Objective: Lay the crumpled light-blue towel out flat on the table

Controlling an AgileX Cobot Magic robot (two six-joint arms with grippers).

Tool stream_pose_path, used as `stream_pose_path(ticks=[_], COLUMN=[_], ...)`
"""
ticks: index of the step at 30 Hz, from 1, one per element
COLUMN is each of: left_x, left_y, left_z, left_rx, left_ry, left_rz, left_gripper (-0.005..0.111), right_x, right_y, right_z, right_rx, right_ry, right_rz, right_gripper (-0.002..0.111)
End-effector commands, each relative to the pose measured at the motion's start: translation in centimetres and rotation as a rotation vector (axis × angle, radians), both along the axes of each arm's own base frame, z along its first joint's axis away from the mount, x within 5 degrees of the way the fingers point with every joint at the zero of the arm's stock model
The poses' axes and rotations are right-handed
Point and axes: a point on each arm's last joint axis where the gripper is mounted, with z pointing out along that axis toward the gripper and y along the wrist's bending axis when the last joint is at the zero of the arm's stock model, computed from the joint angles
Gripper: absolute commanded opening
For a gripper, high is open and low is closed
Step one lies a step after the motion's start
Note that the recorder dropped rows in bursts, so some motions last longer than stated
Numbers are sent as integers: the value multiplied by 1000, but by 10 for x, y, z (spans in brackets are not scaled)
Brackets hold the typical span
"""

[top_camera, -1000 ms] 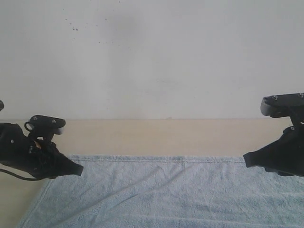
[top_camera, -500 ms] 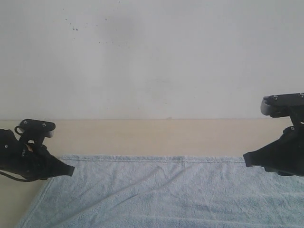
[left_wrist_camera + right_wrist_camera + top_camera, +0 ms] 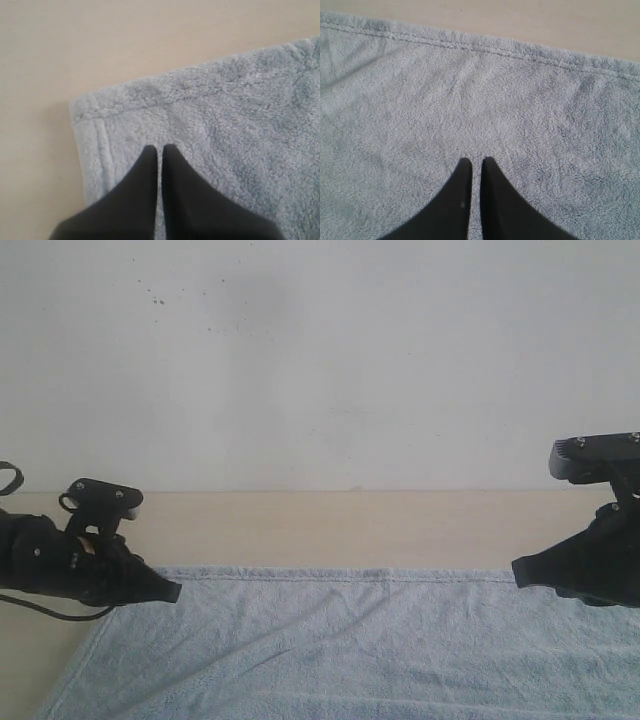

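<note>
The left tool (image 3: 172, 592) has slid back rightward over the upper-left corner of the fluffy light-blue terry towel (image 3: 350, 650), which lies left-to-right across the lower frame on the beige desk (image 3: 350, 530), its jaws and the right tool's (image 3: 518, 575) together, empty.

we see a towel (image 3: 380, 640) of soft, fluffy cloth with a stitched edge. the table (image 3: 350, 525) looks smooth and dull, not shiny. the wall (image 3: 350, 360) is flat and dull with tiny dark specks. the left gripper (image 3: 159, 149) and the right gripper (image 3: 476, 161) look like dull black plastic.
</note>
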Motion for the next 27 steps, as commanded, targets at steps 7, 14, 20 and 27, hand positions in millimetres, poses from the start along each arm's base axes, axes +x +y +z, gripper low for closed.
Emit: stream_pose_path(ticks=[7,14,20,27], left_x=[18,21,25,26], left_y=[-8,-5,12,53], left_z=[-27,-46,-49,-52], left_rx=[25,34,39,39], left_ry=[97,124,122,168], left_rz=[-25,-20,14,108], left_gripper=[4,4,4,4], right_x=[1,2,2,2], right_y=[1,2,2,2], right_z=[5,6,6,5], right_rx=[8,40,46,47], right_ry=[-26,-40,-39,-37], right_rz=[0,-20,-22,-22], right_gripper=[7,7,7,7])
